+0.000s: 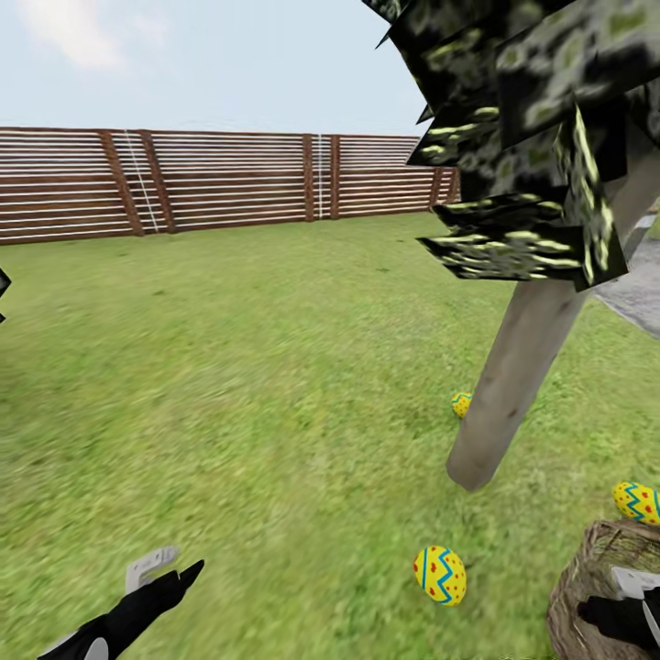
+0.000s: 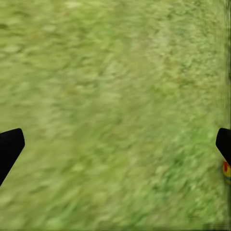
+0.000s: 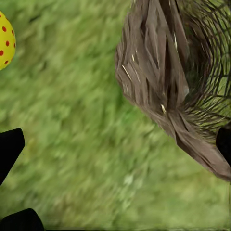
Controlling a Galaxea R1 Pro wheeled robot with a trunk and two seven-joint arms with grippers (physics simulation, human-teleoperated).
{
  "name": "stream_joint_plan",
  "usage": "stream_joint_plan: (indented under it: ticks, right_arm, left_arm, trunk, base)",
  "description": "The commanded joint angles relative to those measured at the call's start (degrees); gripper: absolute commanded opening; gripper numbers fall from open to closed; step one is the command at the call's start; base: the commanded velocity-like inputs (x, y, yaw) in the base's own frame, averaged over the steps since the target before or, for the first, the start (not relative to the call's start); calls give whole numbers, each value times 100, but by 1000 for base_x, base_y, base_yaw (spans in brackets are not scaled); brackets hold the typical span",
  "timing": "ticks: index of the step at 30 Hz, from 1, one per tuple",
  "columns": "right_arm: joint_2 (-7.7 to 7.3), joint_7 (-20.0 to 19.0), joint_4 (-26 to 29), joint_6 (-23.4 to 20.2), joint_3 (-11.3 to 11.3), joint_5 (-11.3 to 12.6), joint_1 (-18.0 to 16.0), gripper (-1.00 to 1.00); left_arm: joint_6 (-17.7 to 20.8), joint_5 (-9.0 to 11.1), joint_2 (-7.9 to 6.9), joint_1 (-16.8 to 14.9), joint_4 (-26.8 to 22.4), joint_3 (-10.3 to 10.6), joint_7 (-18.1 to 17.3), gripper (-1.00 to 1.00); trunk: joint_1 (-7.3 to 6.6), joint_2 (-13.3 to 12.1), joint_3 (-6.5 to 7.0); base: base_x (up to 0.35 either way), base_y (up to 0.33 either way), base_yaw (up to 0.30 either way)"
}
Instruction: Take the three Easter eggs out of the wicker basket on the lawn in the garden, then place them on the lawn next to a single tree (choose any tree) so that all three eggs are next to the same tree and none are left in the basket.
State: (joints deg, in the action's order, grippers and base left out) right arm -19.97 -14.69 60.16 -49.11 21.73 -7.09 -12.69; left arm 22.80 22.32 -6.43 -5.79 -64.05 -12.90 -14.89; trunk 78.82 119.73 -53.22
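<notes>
The tree [image 1: 513,367] rises from the lawn [image 1: 257,385] at right, its trunk base near three yellow painted Easter eggs. One egg [image 1: 461,403] lies just behind the trunk. A second egg [image 1: 440,575] lies in front of it. The third egg [image 1: 637,502] sits at the far side of the wicker basket [image 1: 596,587]. My right gripper [image 1: 632,605] hovers open over the basket's rim. In the right wrist view the basket [image 3: 163,82] shows grass through its weave, with an egg [image 3: 6,41] on the grass apart from it. My left gripper [image 1: 170,570] hangs open and empty over grass.
A brown slatted fence [image 1: 211,179] bounds the garden at the back. Dark leaf cards [image 1: 522,137] hang low around the trunk at upper right. Grey paving [image 1: 637,293] shows past the tree. Open grass spreads left and centre.
</notes>
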Motion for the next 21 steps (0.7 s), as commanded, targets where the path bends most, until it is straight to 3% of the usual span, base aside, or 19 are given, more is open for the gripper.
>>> stream_joint_plan:
  ticks: [1, 5, 11, 16, 21]
  right_arm:
    - [2, -52, 4, -20, 7, -61, -5, 100]
    - [1, -51, 4, -20, 7, -63, -5, 100]
    - [2, -51, 2, -20, 7, -64, -5, 100]
    - [2, -51, -4, -20, 7, -64, -5, 100]
    - [0, -51, -4, -20, 8, -64, -5, 100]
  left_arm:
    - [49, 47, 1, -1, -5, -12, -14, 100]
    - [49, 47, 1, -1, -7, -11, -14, 100]
    - [44, 59, 1, -1, -6, -11, -27, 100]
    - [52, 68, -4, -1, -3, -38, -397, 100]
    - [65, 63, -7, -1, -2, -51, -500, 100]
  trunk:
    - [-23, -39, 18]
    - [-111, -200, 102]
    - [-243, -440, 219]
    - [-353, -641, 320]
    - [-463, -841, 419]
  base:
    - [0, 0, -275]
    - [-53, 10, -197]
    - [-276, 159, -111]
    - [-267, 199, -153]
    - [-256, 201, -108]
